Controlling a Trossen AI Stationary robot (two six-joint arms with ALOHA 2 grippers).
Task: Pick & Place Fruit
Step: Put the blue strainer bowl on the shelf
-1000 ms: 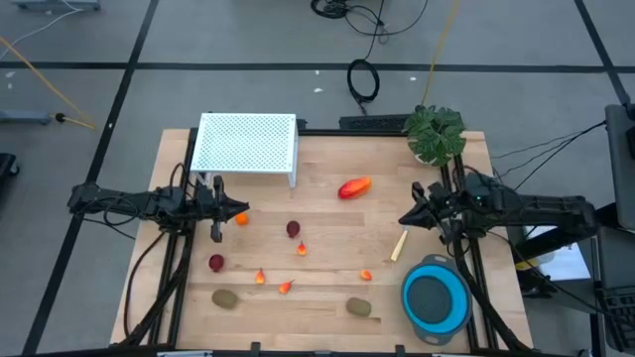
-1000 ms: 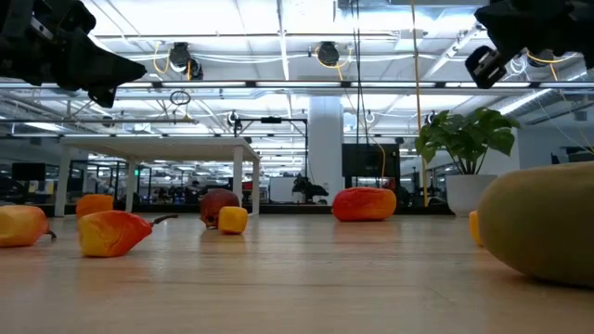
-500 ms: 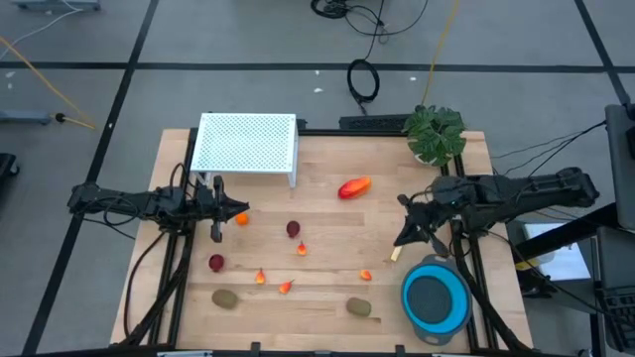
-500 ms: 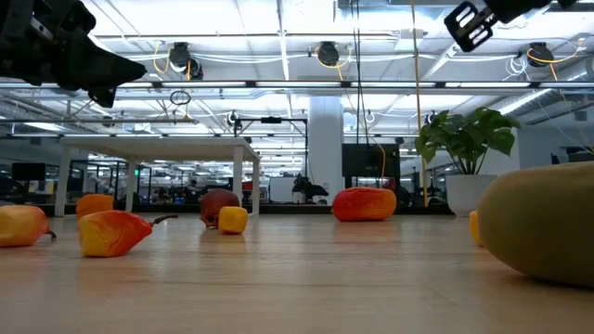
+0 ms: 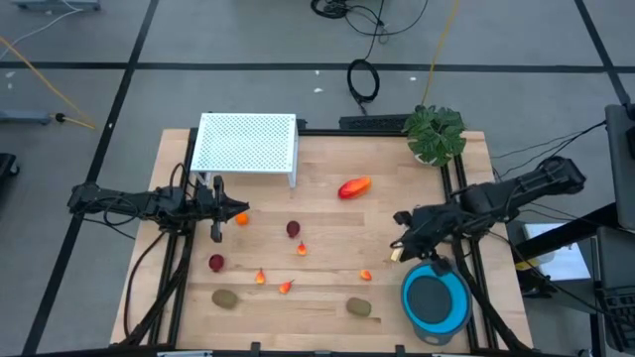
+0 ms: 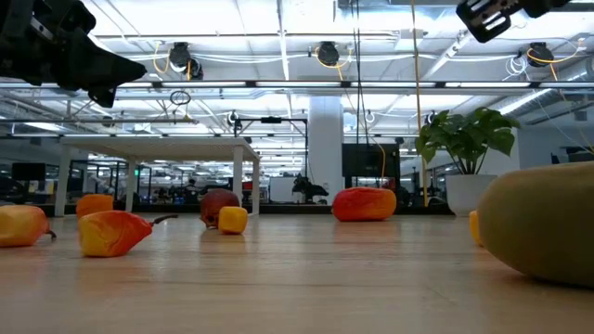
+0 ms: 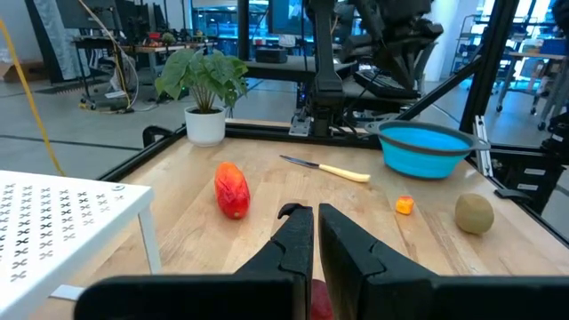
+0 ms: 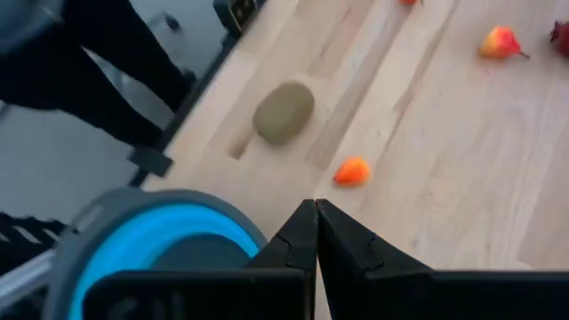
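Toy fruit lies scattered on the wooden table (image 5: 327, 213): a red-orange oval (image 5: 353, 187), a small orange ball (image 5: 241, 219), two dark red balls (image 5: 294, 229) (image 5: 216, 263), tiny orange-red bits (image 5: 365, 275) (image 5: 260, 277) and two kiwis (image 5: 226, 297) (image 5: 358, 307). My right gripper (image 5: 399, 240) hangs shut above the table's right side, slanting down, with the right kiwi (image 8: 284, 111) and an orange-red bit (image 8: 352, 171) ahead of it. My left gripper (image 7: 308, 213) waits shut and level at the table's left, beside the orange ball.
A blue bowl (image 5: 435, 300) stands at the near right corner. A pale yellow utensil (image 5: 399, 250) lies below my right gripper. A white perforated rack (image 5: 245, 144) stands at the far left and a potted plant (image 5: 435, 134) at the far right.
My right gripper has swung toward the table's near edge and sunk a little, tipping from level to slanting down at the table. It has stayed shut. No fruit has moved.
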